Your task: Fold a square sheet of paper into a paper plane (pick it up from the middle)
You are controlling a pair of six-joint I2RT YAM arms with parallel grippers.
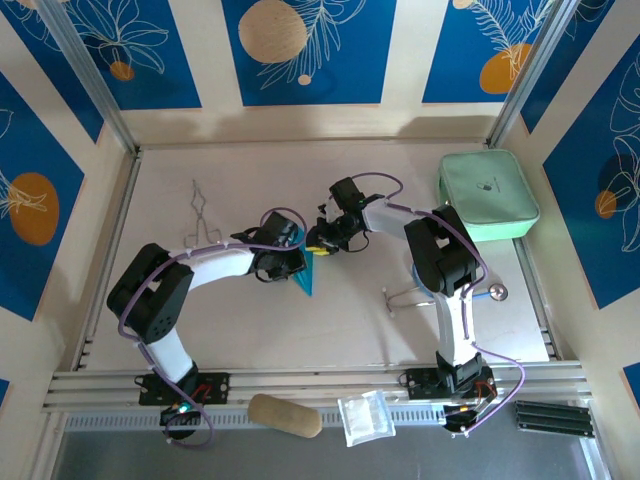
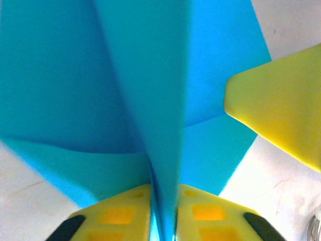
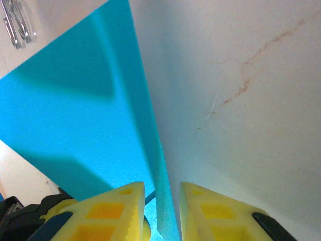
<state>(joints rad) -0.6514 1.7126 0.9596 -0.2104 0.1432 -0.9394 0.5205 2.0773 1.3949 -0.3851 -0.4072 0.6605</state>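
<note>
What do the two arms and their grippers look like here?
Both the left arm and right arm have white links, black joint housings and purple cables looping alongside. The left gripper and right gripper have blocky yellow fingers with orange square recesses and black patches at the outer edges.

Bright, even overhead light; soft shadows pool under my arms point(image 1: 210, 265) in top cam. Wrist cams: my left fingers point(image 2: 115, 216) and right fingers point(image 3: 110, 211) blur at close range, paper point(image 2: 140, 75) just ahead goes soft w/ dark shadow bands, table point(image 3: 251, 100) beyond reads fairly sharp.
</note>
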